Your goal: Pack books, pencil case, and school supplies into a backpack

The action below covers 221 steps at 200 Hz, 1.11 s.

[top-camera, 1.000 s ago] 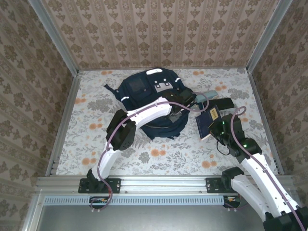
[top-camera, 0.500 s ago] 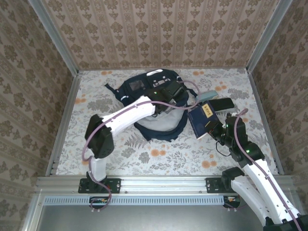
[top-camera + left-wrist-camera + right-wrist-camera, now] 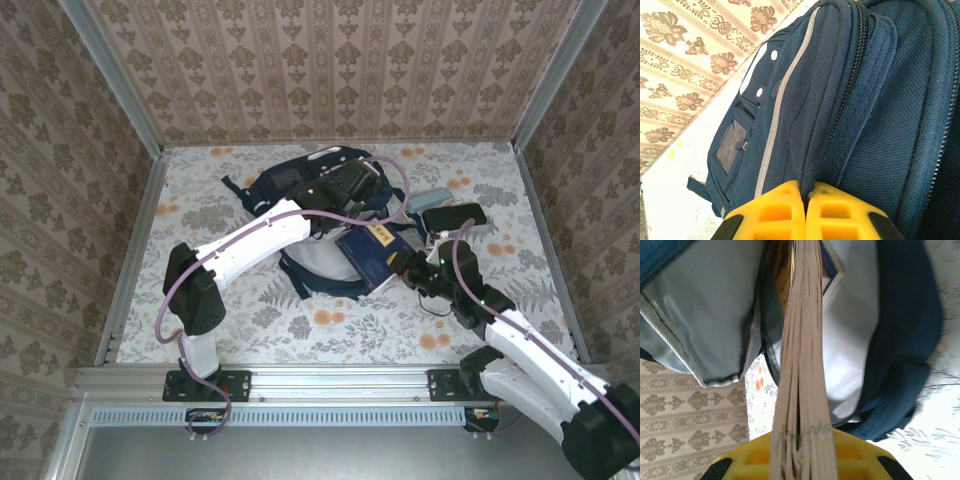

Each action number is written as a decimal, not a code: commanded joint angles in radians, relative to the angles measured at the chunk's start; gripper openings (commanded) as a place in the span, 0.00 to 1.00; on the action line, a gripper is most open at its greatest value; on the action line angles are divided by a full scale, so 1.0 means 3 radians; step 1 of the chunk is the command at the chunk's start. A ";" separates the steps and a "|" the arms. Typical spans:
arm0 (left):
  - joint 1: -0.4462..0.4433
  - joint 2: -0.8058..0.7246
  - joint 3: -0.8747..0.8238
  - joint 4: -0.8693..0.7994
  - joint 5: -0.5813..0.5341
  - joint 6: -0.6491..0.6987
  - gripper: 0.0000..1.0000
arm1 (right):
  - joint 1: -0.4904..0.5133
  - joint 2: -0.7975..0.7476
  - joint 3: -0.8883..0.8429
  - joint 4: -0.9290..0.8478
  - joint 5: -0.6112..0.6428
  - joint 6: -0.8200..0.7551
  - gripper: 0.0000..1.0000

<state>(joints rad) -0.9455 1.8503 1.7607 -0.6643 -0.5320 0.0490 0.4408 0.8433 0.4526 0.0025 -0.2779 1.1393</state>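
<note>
- The counter (image 3: 190, 215), under a floral cover, carries the backpack (image 3: 285, 182) at its middle, nearer the far edge than the near one.
- The backpack lies with its mouth open toward the near edge, and its pale grey lining (image 3: 318, 262) is bared there.
- The left hand (image 3: 345, 188) is at the top of the backpack, on the side toward the far edge. In the left wrist view its yellow fingers (image 3: 771, 212) are pressed together, and a fold of the navy fabric beside a zip runs down between them. The hand is closed on the backpack.
- The books (image 3: 368, 255) sit just right of the counter's middle as a navy cover with a small orange label. They are tilted, with the left corner over the lining at the right rim of the mouth.
- The right hand (image 3: 408, 265) is clamped on the right end of the books. In the right wrist view their page edges run from between its fingers up into the open mouth.
- A pale teal pouch (image 3: 432, 199) lies just beside the backpack, toward the right edge in the far half of the counter.
- A black case (image 3: 457, 215) lies touching the pouch, on its right.
</note>
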 commanded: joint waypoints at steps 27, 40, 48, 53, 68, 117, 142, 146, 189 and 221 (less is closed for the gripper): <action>0.0078 -0.0210 0.0045 0.0263 0.0020 -0.0111 0.00 | 0.0354 0.0735 0.0410 0.1048 0.0582 0.0179 0.00; 0.0121 -0.0245 0.0022 0.0267 0.0086 -0.0151 0.00 | 0.0385 0.0949 0.0473 0.1261 0.0706 0.0267 0.00; 0.0150 -0.0279 -0.0004 0.0274 0.0158 -0.0184 0.00 | 0.0404 0.1073 0.0525 0.1355 0.0783 0.0305 0.00; 0.0173 -0.0302 -0.0024 0.0281 0.0213 -0.0218 0.00 | 0.0417 0.1144 0.0568 0.1359 0.0856 0.0318 0.00; 0.0235 -0.0366 -0.0091 0.0322 0.0358 -0.0318 0.00 | 0.0470 0.1368 0.0703 0.1246 0.1083 0.0440 0.00; 0.0338 -0.0503 -0.0169 0.0424 0.0581 -0.0473 0.00 | 0.0533 0.2273 0.1026 0.1560 0.1335 0.0626 0.00; 0.0350 -0.0537 -0.0175 0.0416 0.0657 -0.0479 0.00 | 0.0568 0.2650 0.1267 0.1626 0.1346 0.0667 0.00; 0.0354 -0.0542 -0.0181 0.0415 0.0665 -0.0483 0.00 | 0.0578 0.2697 0.1309 0.1595 0.1371 0.0684 0.00; 0.0386 -0.0579 -0.0201 0.0390 0.0716 -0.0513 0.00 | 0.0617 0.3268 0.1639 0.1648 0.1492 0.0841 0.01; 0.0425 -0.0597 -0.0211 0.0365 0.0790 -0.0543 0.00 | 0.0598 0.3627 0.1815 0.1994 0.1336 0.0719 0.06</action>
<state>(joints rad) -0.8349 1.7580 1.6886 -0.6342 -0.3016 -0.0689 0.6228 1.8629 0.9581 0.5014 0.1272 1.3651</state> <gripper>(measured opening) 0.050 0.123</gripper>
